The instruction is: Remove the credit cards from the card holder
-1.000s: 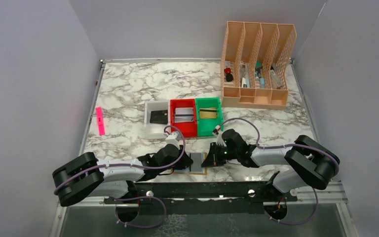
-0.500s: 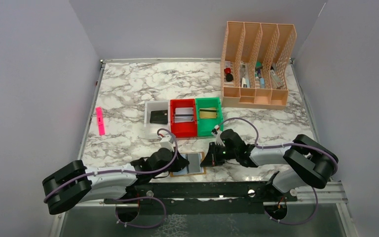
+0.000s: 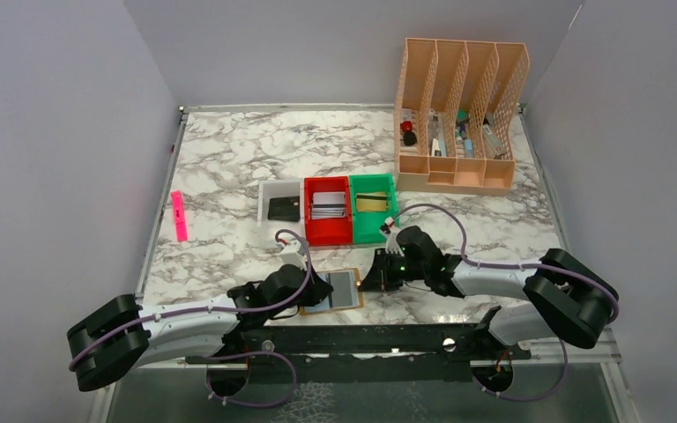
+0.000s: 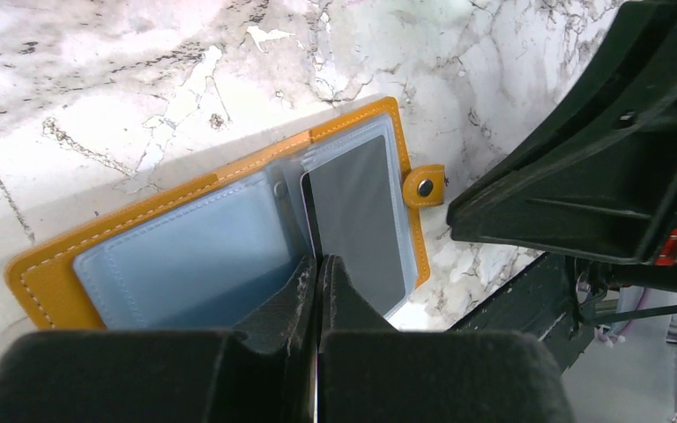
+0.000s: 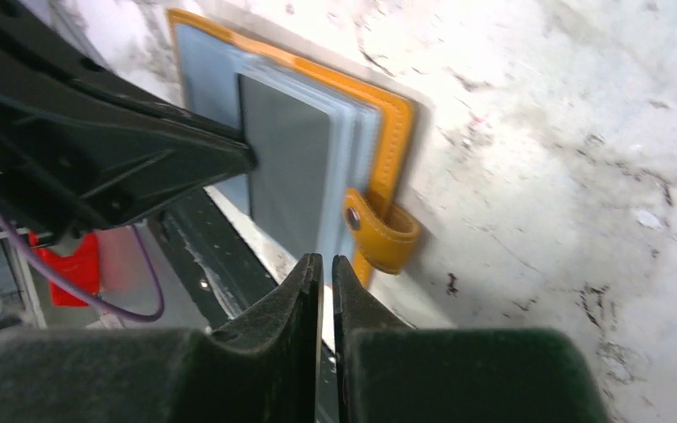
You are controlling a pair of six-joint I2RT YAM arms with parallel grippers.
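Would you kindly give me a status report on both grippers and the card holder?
Left gripper shut, tips at flat grey card's edge. Right gripper slightly open beside orange snap tab. Tan-orange rectangular card holder lies open, card inside. Nothing else on it.

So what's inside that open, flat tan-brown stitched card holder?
Pale blue plastic sleeves and one dark grey card in the sleeve beside the snap tab. Any cards beneath it are hidden.

No readable text, labels or numbers show anywhere.
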